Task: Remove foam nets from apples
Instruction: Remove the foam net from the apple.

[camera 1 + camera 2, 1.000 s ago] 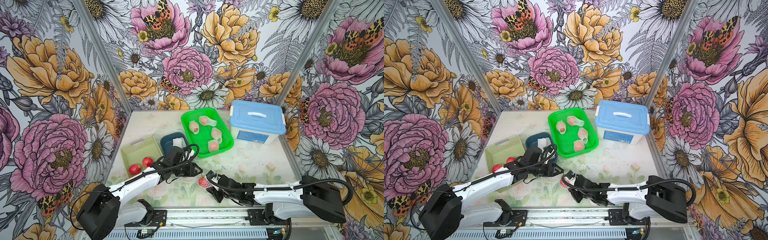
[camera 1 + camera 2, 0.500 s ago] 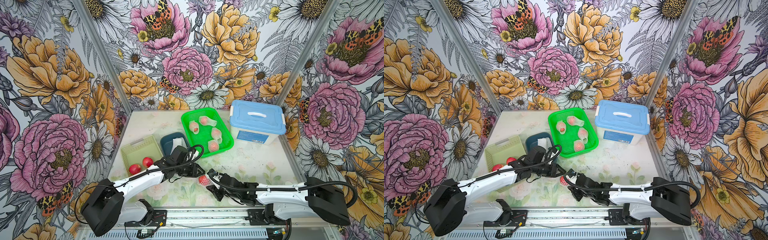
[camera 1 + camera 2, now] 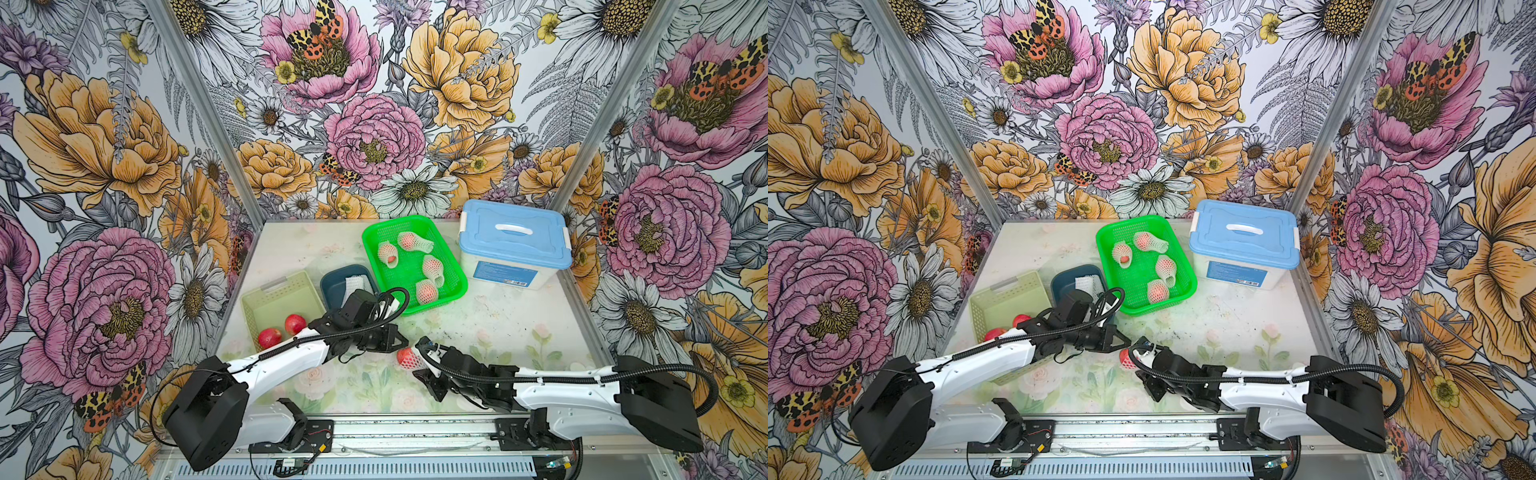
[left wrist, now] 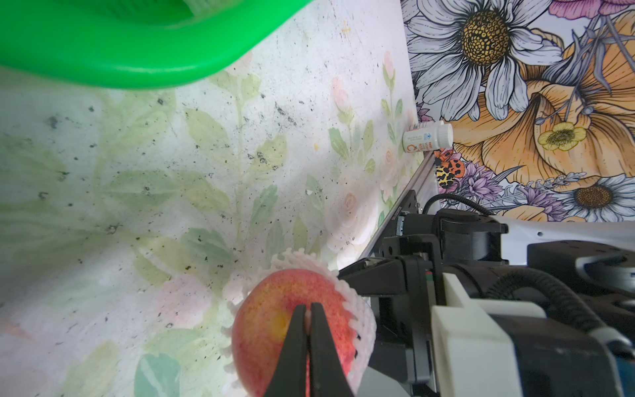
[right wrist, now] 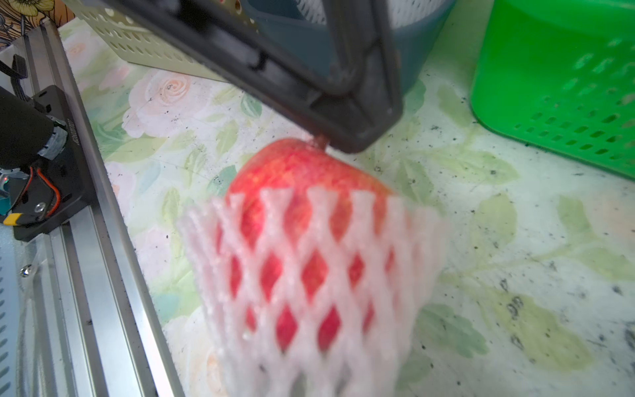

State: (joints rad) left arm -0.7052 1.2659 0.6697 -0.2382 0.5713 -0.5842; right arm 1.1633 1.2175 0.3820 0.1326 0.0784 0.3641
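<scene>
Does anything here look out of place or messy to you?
Yes. A small white bottle sits at the table's edge by the wall; it seems to have no part in the job. The table is also speckled with dark flecks. Nothing looks spilled or broken.

You're looking at a lab robot booth: floral-print walls [image 3: 124, 145], aluminium rail [image 3: 415, 430], boxed-in floral surface [image 3: 498, 324].
</scene>
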